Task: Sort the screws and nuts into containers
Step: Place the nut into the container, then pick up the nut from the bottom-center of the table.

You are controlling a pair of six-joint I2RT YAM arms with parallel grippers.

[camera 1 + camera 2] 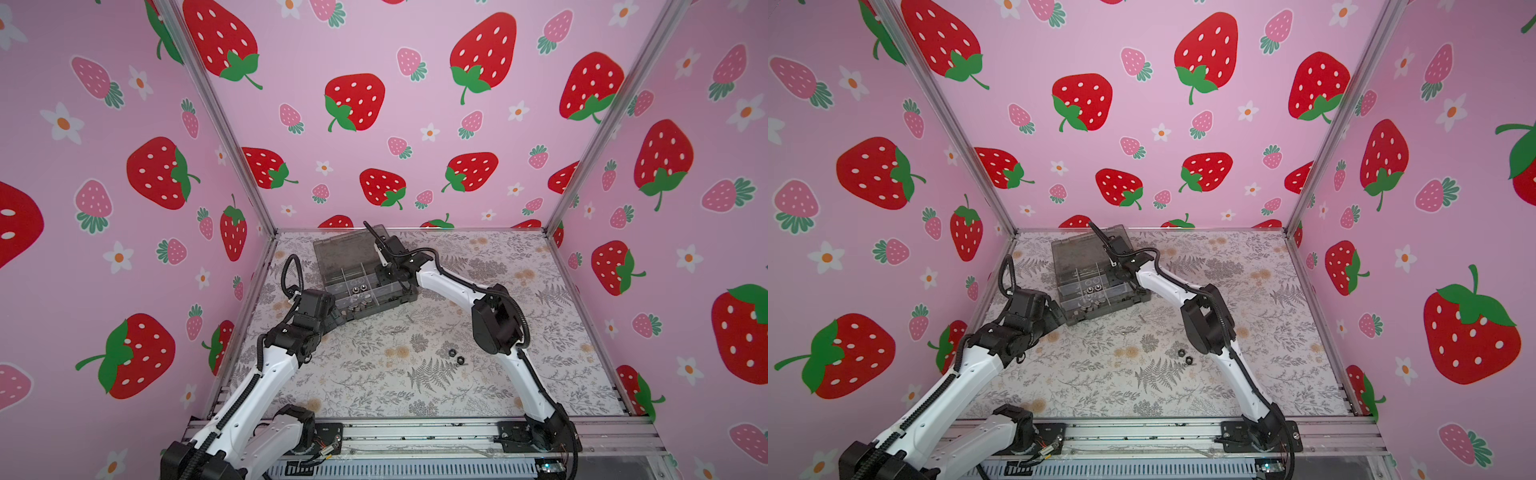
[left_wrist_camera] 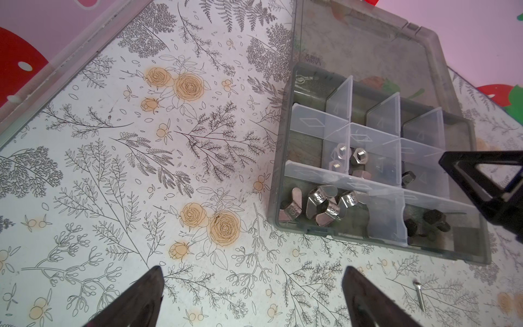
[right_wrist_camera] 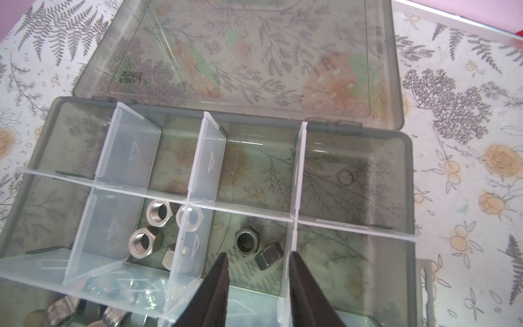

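Now black nuts (image 3: pixel 268 257) in compartment (image 3: pixel 268 229).

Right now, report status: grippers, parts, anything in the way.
Left gripper open, empty, beside the organiser box. Right gripper open over the black-nut compartment, nothing held. Two black hex nuts and a silver screw loose on the table. Lid open.
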